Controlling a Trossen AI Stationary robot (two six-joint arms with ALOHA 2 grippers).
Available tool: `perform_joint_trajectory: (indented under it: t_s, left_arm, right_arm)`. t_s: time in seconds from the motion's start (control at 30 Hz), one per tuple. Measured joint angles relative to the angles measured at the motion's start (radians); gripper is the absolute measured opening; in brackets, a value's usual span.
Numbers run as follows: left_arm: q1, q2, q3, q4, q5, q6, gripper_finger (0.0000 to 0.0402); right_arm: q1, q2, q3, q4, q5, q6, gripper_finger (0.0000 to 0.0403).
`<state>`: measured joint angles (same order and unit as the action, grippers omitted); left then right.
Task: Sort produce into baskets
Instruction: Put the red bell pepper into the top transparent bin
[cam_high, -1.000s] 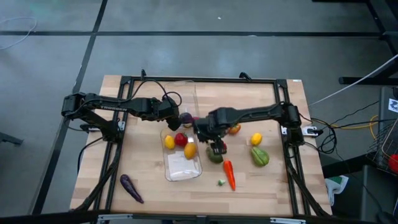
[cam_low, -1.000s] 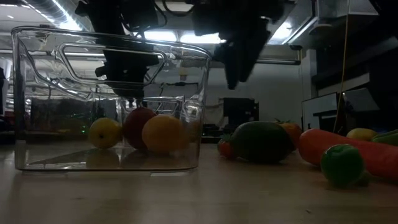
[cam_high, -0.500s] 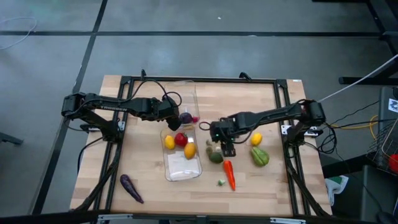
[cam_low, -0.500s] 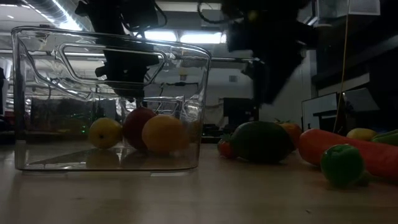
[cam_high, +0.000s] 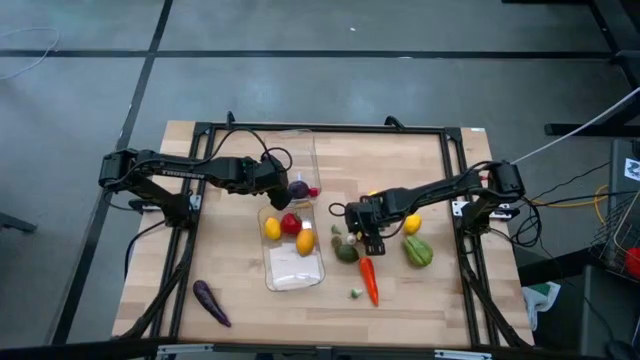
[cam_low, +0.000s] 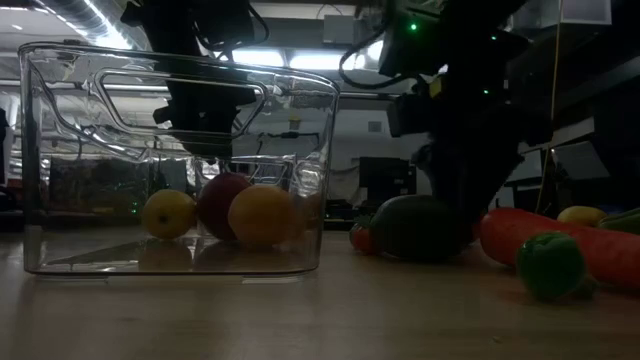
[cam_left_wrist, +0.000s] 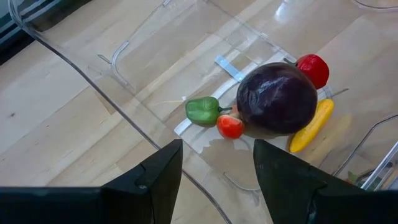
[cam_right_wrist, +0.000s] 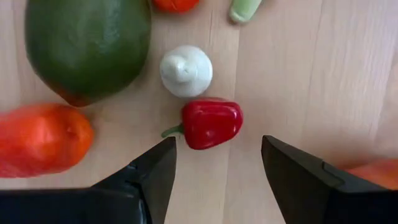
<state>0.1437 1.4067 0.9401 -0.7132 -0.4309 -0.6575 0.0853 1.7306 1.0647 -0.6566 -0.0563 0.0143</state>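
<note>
The pale wooden table top (cam_high: 440, 290) shows a fine grain and a matt finish. The clear plastic rectangular bin (cam_low: 60, 150) is smooth and glossy, with bright reflections on its walls. The small red plastic pepper (cam_right_wrist: 211, 122) looks shiny, and the dark purple round vegetable (cam_left_wrist: 277, 98) is smooth with a soft sheen.

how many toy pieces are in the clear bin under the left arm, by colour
purple ball: 1
red pieces: 2
green pepper: 1
yellow piece: 1
total: 5 in view in the bin
</note>
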Motion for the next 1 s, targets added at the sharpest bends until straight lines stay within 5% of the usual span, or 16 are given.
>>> perform_joint_trajectory:
  t_s: [1.0]
  left_arm:
    - [0.000, 0.000, 0.000, 0.027, 0.000, 0.001, 0.0194]
  right_arm:
    - [0.000, 0.060, -0.014, 0.082, -0.007, -0.019, 0.0209]
